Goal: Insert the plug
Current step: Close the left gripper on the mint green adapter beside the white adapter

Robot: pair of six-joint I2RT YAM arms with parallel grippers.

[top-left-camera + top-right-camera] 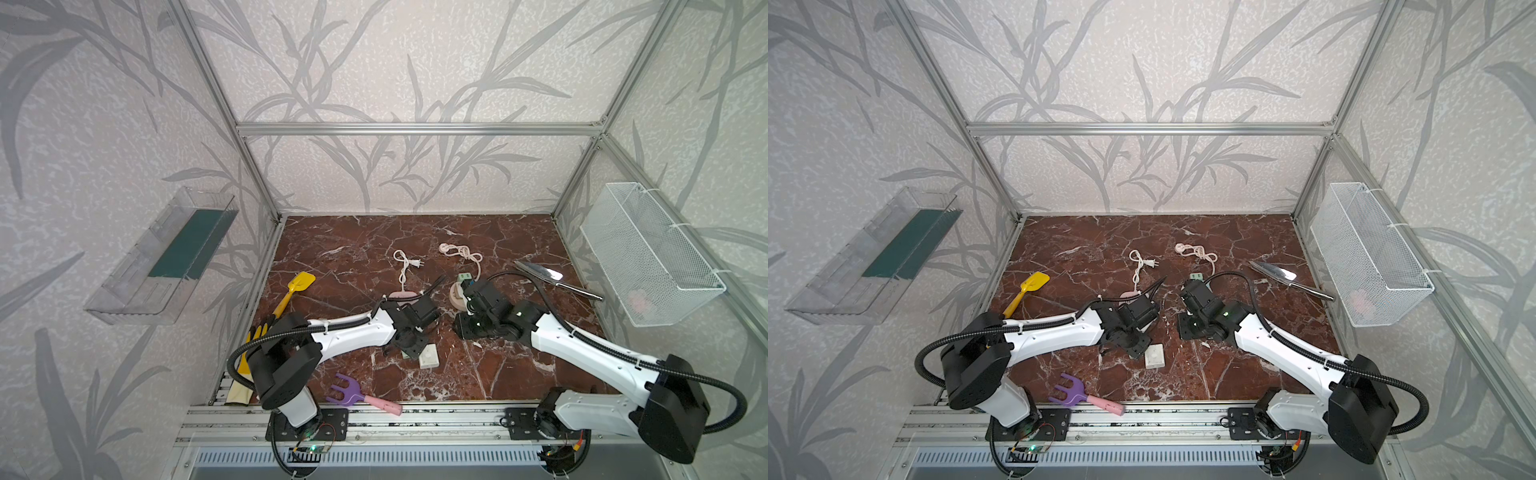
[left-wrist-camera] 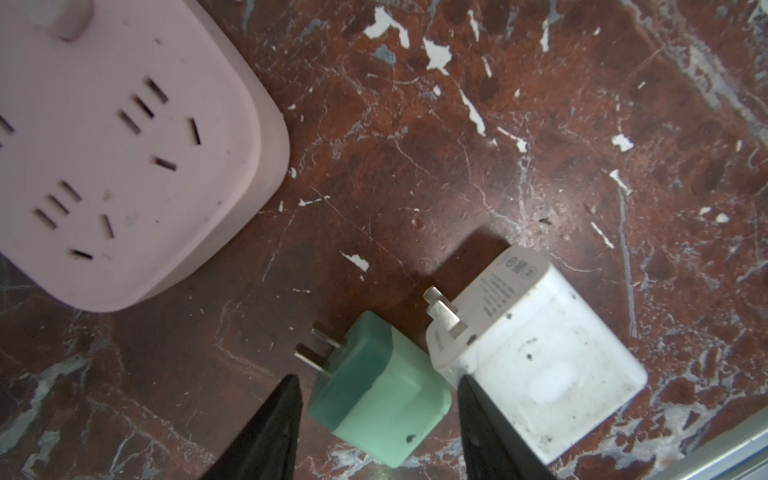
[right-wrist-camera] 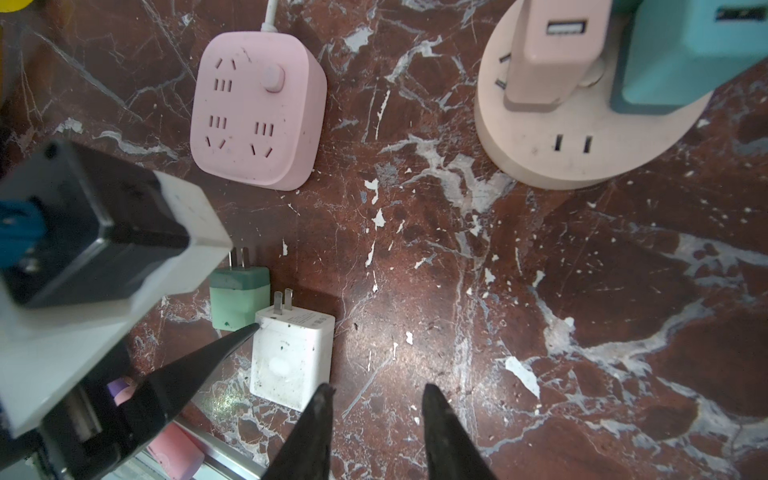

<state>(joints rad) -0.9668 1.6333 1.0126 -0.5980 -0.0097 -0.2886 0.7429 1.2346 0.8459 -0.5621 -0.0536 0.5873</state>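
A green two-pin plug point(image 2: 378, 390) lies on its side on the brown marble top, pins toward the pink power strip point(image 2: 124, 145). My left gripper point(image 2: 378, 378) is open and straddles the plug, a narrow gap showing at each finger. A white charger point(image 2: 536, 365) lies against the plug, and one finger sits between the two. The right wrist view shows the same plug point(image 3: 239, 299), charger point(image 3: 291, 357) and strip point(image 3: 257, 112). My right gripper point(image 3: 378, 388) hangs open over bare marble beside the charger, holding nothing. In both top views the left gripper hides the plug.
A round beige socket point(image 3: 561, 145) carries a pink and a teal adapter. A yellow shovel point(image 1: 297, 289), purple rake point(image 1: 353, 395), metal trowel point(image 1: 552, 278) and white cords point(image 1: 405, 266) lie around. A wire basket point(image 1: 648, 253) hangs on the right wall.
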